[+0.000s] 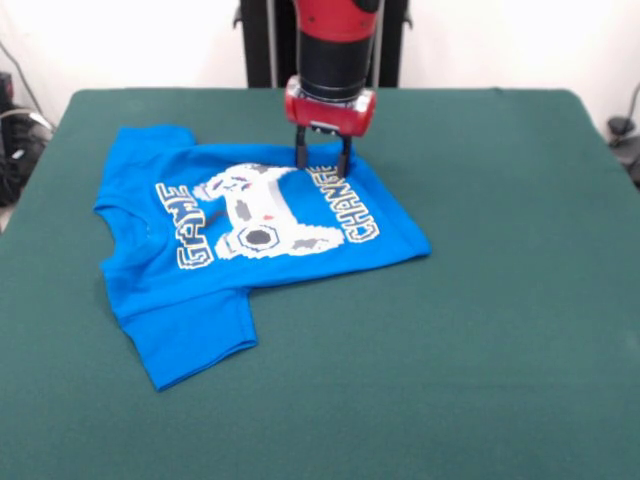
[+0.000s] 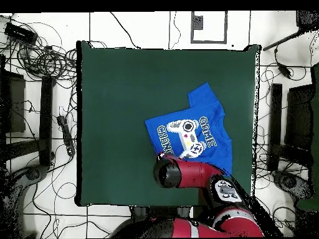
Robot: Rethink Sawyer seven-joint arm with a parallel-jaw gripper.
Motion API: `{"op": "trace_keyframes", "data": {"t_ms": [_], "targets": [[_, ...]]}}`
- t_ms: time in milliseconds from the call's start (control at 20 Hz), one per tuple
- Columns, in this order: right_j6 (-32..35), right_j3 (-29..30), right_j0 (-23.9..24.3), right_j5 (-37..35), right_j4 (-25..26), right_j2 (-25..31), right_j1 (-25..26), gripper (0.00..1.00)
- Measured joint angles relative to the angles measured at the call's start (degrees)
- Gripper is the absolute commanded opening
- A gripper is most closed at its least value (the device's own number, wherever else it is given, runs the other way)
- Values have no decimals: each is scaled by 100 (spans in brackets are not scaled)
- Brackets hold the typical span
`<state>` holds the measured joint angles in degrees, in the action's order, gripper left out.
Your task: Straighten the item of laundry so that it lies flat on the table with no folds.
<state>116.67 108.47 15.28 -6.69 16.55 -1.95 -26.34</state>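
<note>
From the front, a small bright blue T-shirt (image 1: 250,240) lies print side up on the left-centre of the dark green table (image 1: 480,330), its collar to the picture's left, its hem to the right, so its long axis runs roughly across the frame with a slight tilt. One short sleeve reaches toward the camera, the other toward the far left corner; the cloth shows shallow wrinkles and the hem corner at right comes to a point. A white-and-grey game controller sits mid-chest between the words "GAME" and "CHANGER", both turned sideways. The red-and-black arm drops from above, and its gripper (image 1: 322,160) has two dark fingers set wide apart, tips down on the shirt's far edge beside the lettering; they pinch no cloth. From overhead, the shirt (image 2: 199,127) lies on the table's (image 2: 124,93) right half near the robot's side, lettering turned nearly sideways, while the arm covers the gripper.
</note>
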Motion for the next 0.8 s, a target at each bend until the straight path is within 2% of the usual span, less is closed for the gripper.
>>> {"op": "trace_keyframes", "data": {"t_ms": [800], "targets": [[0,299,318,96,20,0,-134,100]]}}
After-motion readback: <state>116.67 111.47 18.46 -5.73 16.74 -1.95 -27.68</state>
